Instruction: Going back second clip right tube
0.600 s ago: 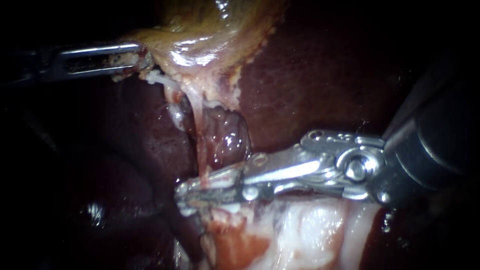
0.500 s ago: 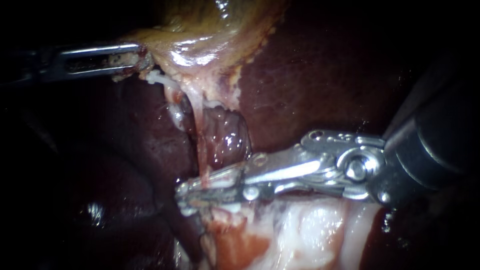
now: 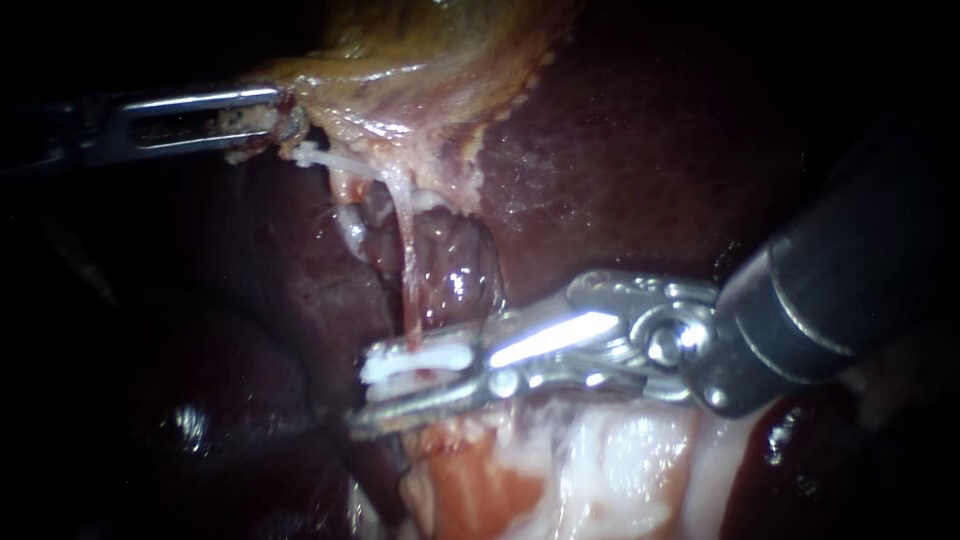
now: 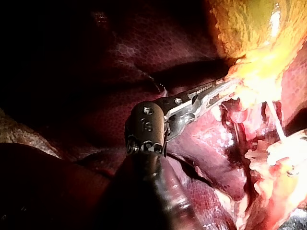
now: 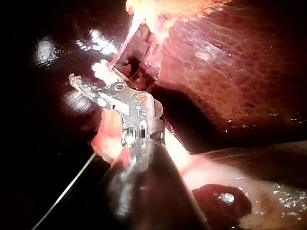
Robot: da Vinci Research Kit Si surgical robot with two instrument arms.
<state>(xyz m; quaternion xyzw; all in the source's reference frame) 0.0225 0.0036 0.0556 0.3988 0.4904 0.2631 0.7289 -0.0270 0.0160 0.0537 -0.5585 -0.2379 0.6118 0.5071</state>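
The dark liver (image 3: 620, 150) fills the background. The yellowish gallbladder (image 3: 400, 90) is held up and away by my left instrument (image 3: 280, 112), whose jaws are closed on its edge. My right instrument (image 3: 372, 396) lies across the lower part of the field with its jaws apart, and a gap shows between them. A thin pale tube (image 3: 405, 260) runs down from the gallbladder, stretched tight, into this gap. The white clip (image 3: 420, 360) sits across the tube at its lower end, close against the upper jaw. I cannot tell if it is fully free of that jaw.

The danger, I think, is in the withdrawal. If a jaw catches the clip when the right instrument goes back, it may drag the clip off or tear the taut tube. A sideways pull would make this more likely, and so would more traction from the left instrument
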